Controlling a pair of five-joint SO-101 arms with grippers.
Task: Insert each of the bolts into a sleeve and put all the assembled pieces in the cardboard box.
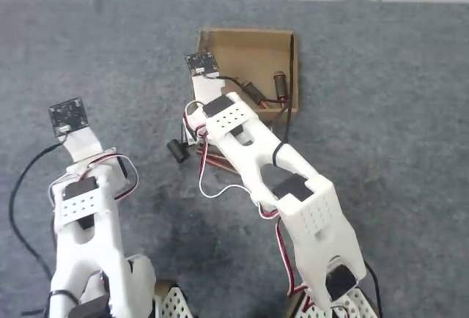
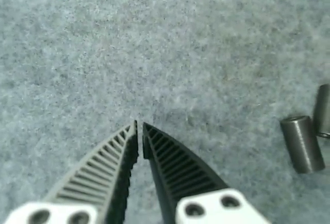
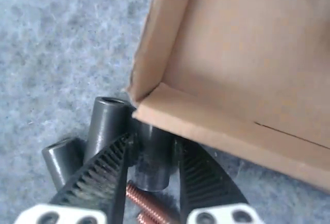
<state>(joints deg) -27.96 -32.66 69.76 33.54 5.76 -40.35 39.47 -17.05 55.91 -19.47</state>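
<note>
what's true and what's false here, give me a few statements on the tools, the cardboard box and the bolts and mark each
1. The left tool is shut over bare grey carpet. True.
2. The brown cardboard box is empty. False: the high view shows two dark-and-copper pieces lying in it.
3. The right tool is at an outer corner of the box, among dark metal cylindrical sleeves. True.
4. The loose copper-coloured threaded bolts lie beside the left tool. False: they lie on the carpet by the right tool, outside the box.
</note>
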